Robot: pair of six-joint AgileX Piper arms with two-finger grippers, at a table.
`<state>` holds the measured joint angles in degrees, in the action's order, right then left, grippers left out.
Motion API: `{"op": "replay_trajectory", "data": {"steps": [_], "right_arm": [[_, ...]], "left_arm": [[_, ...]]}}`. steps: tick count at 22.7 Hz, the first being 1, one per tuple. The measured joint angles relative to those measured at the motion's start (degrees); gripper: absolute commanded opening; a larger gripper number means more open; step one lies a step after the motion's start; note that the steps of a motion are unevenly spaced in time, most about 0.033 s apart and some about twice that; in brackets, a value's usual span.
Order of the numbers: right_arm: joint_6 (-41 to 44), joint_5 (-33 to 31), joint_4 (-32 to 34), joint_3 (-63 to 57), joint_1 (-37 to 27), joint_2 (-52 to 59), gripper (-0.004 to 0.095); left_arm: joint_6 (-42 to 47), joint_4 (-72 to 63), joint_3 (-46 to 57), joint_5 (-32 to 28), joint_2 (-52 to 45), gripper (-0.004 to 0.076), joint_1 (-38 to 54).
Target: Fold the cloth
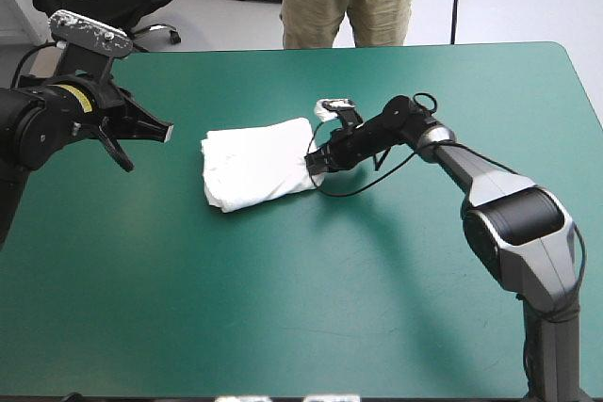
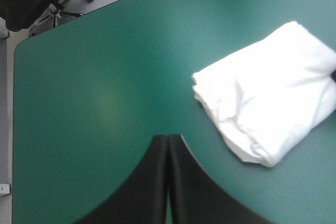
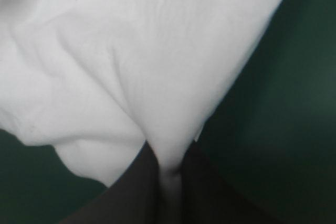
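White folded T-shirt [image 1: 254,167], right gripper [image 1: 313,165] pinching its edge, left gripper [image 2: 168,139] seemingly raised

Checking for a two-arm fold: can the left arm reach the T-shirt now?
Probably yes: only bare teal-green cover between the left tool and the T-shirt; the right tool grips its opposite side.

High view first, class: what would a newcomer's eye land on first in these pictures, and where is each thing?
The white T-shirt, a folded bundle, stands out against the teal-green table, near its middle. The right gripper is at the bundle's edge toward the table's right side, shut on a pinch of fabric. The left gripper is shut and empty, off the bundle's other side, apart from it.
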<state>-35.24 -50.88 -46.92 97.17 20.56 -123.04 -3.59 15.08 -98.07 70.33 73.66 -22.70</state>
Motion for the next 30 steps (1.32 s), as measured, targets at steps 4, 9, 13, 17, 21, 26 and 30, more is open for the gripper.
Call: {"op": "replay_trajectory", "data": {"steps": [4, 9, 13, 17, 21, 26, 30], "right_arm": [[11.3, -8.3, 25.3, 0.0, -6.8, 6.8, 0.0004], [17.1, -17.1, 39.4, -0.1, -18.6, 18.2, 0.0002], [17.9, -18.7, 41.6, -5.7, -30.3, 24.2, 0.0001], [18.9, -15.7, 44.9, -13.6, -36.1, 26.8, 0.0001], [19.1, -12.9, 45.9, -20.0, -38.8, 27.5, 0.0041], [18.9, -11.2, 45.4, -24.6, -38.8, 27.9, 0.0281], [18.7, -11.1, 45.1, -24.7, -38.8, 30.1, 0.0619]], "left_arm": [[0.0, -0.1, 0.0, 0.0, 0.0, -0.0017, 0.0], [0.0, -0.1, 0.0, 0.0, 0.0, -0.0017, 0.0], [-0.3, -0.1, 0.0, 0.0, 0.0, -0.0017, 0.0], [-0.4, -0.1, 0.0, 0.0, 0.0, -0.0017, 0.0], [-1.4, -1.1, 0.0, -0.1, 0.1, -0.0017, 0.0], [-4.6, -0.2, 0.0, 0.1, 0.5, -0.0017, 0.0], [-1.7, 6.7, 0.0, 0.1, 0.1, -0.0017, 0.0]]}}
